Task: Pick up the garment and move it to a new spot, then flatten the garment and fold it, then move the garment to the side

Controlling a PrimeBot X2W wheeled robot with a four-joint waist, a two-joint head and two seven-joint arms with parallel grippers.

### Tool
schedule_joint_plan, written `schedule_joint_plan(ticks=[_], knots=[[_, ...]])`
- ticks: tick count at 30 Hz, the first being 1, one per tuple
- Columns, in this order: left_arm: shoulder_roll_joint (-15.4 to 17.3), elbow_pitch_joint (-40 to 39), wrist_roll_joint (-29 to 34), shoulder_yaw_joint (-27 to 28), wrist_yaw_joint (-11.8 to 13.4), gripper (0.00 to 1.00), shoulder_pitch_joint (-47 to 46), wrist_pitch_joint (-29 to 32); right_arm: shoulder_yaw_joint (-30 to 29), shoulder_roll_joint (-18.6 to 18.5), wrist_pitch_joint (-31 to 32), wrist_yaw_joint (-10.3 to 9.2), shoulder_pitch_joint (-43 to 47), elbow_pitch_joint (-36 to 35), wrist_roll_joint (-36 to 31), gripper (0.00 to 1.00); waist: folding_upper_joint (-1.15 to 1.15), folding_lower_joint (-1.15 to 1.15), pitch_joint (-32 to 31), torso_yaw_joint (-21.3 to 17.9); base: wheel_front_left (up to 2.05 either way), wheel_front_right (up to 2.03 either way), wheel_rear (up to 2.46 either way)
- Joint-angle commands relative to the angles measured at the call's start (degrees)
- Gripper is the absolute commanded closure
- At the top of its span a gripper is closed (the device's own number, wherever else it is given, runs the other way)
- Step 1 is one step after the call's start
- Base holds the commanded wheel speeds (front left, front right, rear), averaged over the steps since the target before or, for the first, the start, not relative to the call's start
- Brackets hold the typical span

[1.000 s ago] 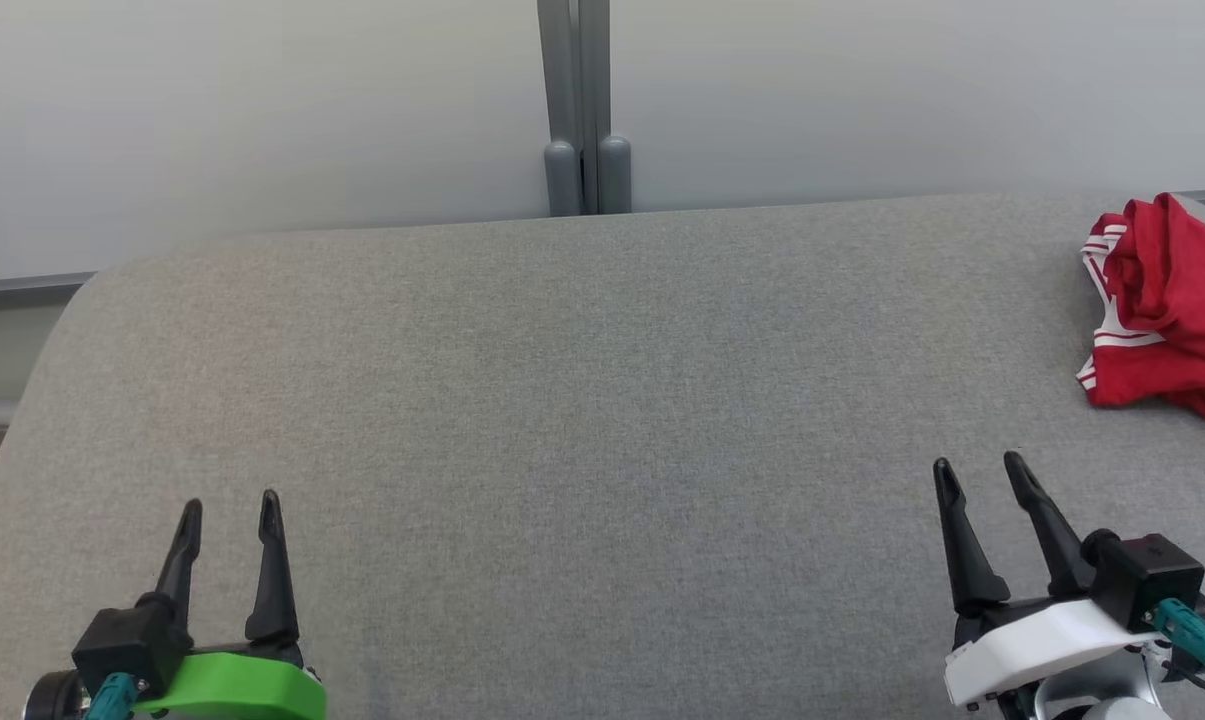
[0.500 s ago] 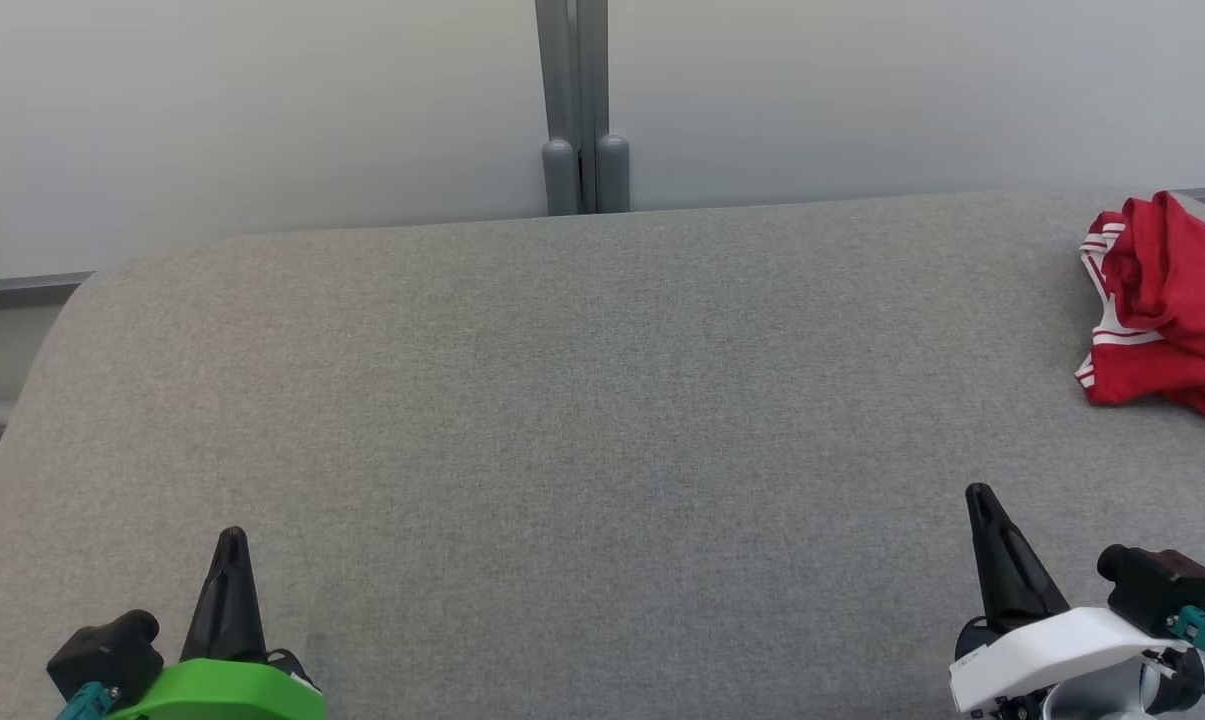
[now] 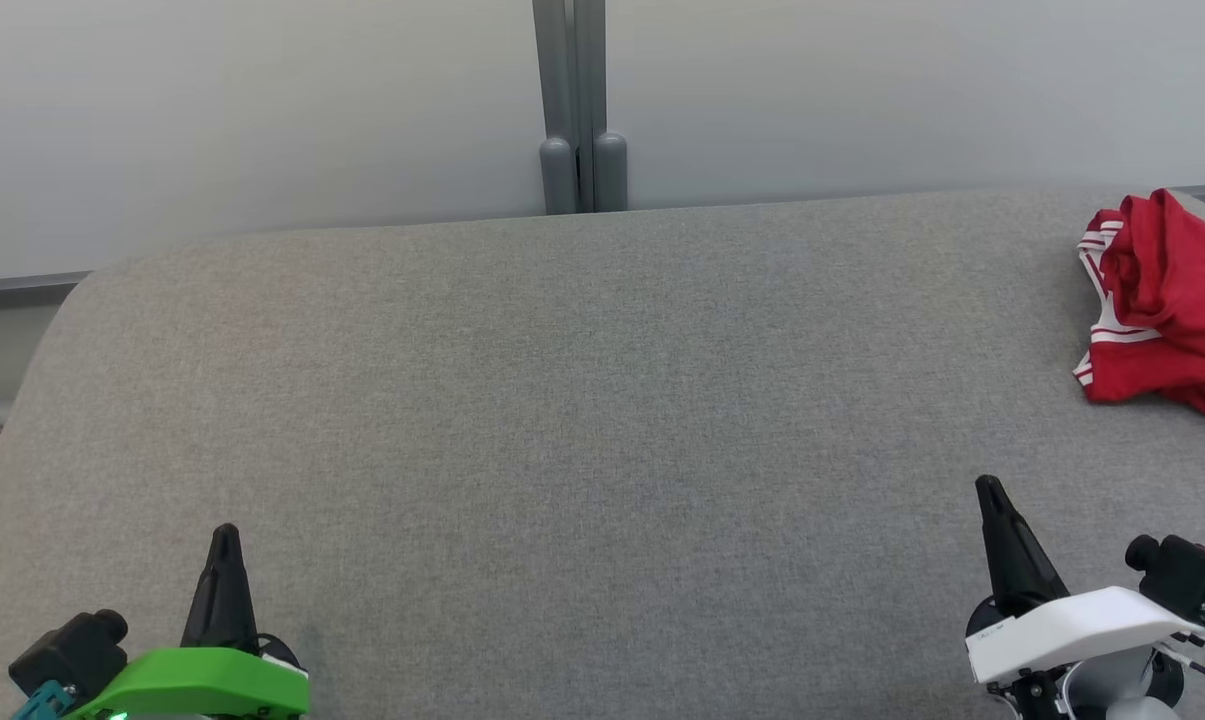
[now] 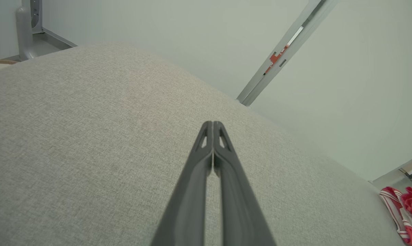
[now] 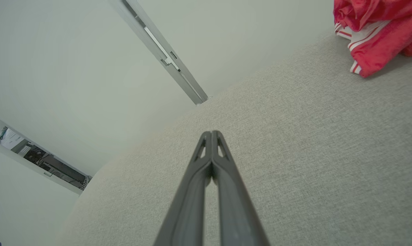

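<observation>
Starting at the left of the head view, the left hand (image 3: 224, 535) is sitting low at the near edge of the grey desk (image 3: 582, 400), its two dark fingers pressed together into a single point and gripping nothing; its own wrist view is showing the same thing, the left hand (image 4: 212, 123) with its fingers meeting along their tips over bare fabric. From there the garment (image 4: 406, 213) is lying far off toward the lower right of that view, well apart from this arm.

Across the middle, the desk is carrying nothing between the two arms.

Farther right, the right hand (image 3: 990, 490) is likewise closed to a point and empty, resting low near the front edge. Its wrist view is confirming the fingers of the right hand (image 5: 211, 133) touching each other, with the garment (image 5: 376, 30) ahead and off to the upper right.

At the far right, the garment (image 3: 1157, 305) is lying crumpled, red with white stripes along its hems, near the desk's far right edge and partly cut off by the frame (so its full extent cannot be told). It is bunched rather than spread, so no clear long axis is showing.

The relation that matters: the garment is lying forward and to the right of the right hand, apart from it, and the right arm is plainly the nearer one. That hand would probably need to open before reaching.
</observation>
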Motion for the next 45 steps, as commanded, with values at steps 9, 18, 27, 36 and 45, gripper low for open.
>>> schedule_joint_plan(ticks=[9,18,27,36,45], knots=[[-0.1,-0.5,-8.3,1.0,-0.8,1.00,-2.6,2.2,-0.7,-0.4,1.6,-0.02,-2.7,0.5,9.0,1.00,0.00,0.00,0.1,-0.1,0.00,0.00,0.00],[-0.4,-0.3,-15.3,1.6,-1.2,1.00,-3.3,4.2,-1.3,-0.4,2.9,-0.02,-3.7,1.6,16.3,1.00,0.00,0.00,0.2,-0.2,0.00,0.00,0.00],[-0.7,-0.2,-21.2,2.2,-1.6,1.00,-3.9,5.8,-1.7,-0.3,4.0,-0.03,-4.5,2.4,22.5,1.00,0.00,0.00,0.2,-0.3,0.00,0.00,0.00],[-0.9,0.0,-26.4,2.7,-1.9,1.00,-4.4,7.2,-2.2,-0.3,5.1,-0.03,-5.2,3.2,27.9,1.00,0.00,0.00,0.3,-0.4,0.00,0.00,0.00],[-1.2,0.1,-31.4,3.2,-2.2,1.00,-4.9,8.6,-2.7,-0.1,6.0,-0.03,-5.9,4.0,32.9,1.00,0.00,0.00,0.4,-0.5,0.00,0.00,0.00]])
